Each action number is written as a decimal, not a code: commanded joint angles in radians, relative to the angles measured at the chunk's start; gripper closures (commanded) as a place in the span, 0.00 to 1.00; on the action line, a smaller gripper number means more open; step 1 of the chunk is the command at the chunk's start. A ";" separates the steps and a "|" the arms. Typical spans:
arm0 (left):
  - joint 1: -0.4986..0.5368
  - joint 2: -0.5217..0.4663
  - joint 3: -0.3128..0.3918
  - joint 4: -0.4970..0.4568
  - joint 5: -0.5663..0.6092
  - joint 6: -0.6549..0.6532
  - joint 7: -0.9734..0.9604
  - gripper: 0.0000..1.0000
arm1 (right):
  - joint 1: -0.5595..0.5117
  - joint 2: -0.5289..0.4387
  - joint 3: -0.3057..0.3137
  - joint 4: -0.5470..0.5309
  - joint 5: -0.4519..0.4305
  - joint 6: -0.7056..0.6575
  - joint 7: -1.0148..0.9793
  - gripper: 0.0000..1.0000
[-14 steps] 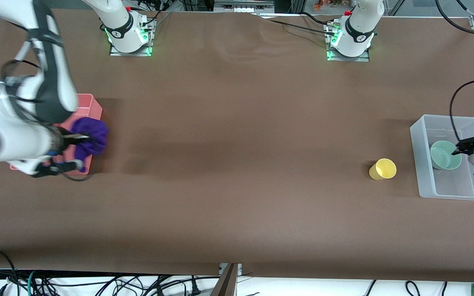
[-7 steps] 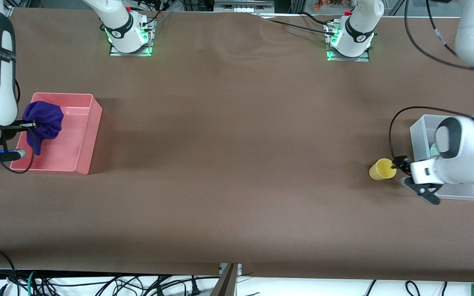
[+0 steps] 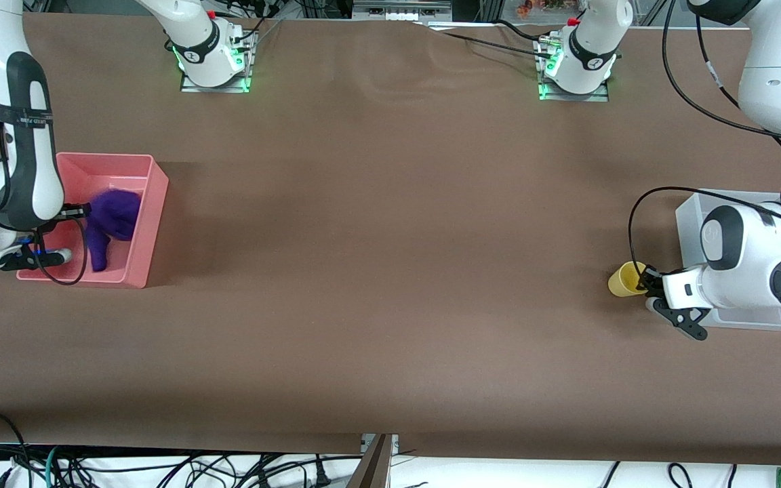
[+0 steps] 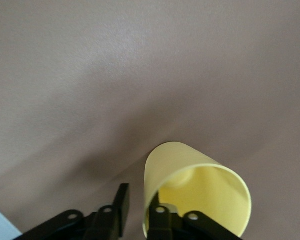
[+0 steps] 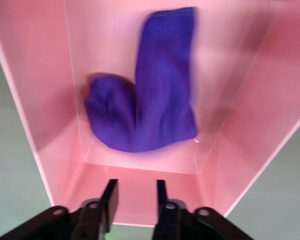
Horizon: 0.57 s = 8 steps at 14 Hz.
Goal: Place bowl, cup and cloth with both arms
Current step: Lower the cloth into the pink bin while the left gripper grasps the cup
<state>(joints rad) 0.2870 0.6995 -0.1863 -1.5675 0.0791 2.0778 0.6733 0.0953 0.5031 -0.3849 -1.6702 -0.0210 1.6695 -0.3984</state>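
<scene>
The yellow cup [image 3: 624, 279] stands upright on the brown table, beside the clear bin [image 3: 691, 210]. My left gripper [image 3: 645, 279] is open at the cup's mouth. In the left wrist view the cup [image 4: 200, 185] fills the lower part, and my left gripper [image 4: 138, 193] has one finger inside the rim and one outside, with a gap showing. The purple cloth [image 3: 111, 220] lies in the pink bin [image 3: 155, 196]. My right gripper [image 3: 78, 211] is open and empty over that bin, and the right wrist view shows the cloth [image 5: 150, 110] past the right gripper [image 5: 136, 184]. The bowl is hidden by the left arm.
The pink bin [image 5: 40, 125] stands at the right arm's end of the table and the clear bin at the left arm's end. Both arm bases stand along the table's back edge. Cables hang off the table's near edge.
My right gripper has let go of the cloth, which has dropped into the pink bin. My left gripper has left the clear bin and closed in on the cup's rim.
</scene>
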 commanded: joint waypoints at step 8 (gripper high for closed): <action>0.021 -0.234 0.017 0.073 0.121 -0.410 0.089 1.00 | 0.012 -0.191 0.156 0.285 0.050 -0.212 0.003 0.00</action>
<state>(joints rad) 0.2926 0.5248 -0.1800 -1.4992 0.1405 1.7620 0.6965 0.1138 0.3458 -0.2698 -1.4198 0.0280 1.4825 -0.3978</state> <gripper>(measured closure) 0.969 0.000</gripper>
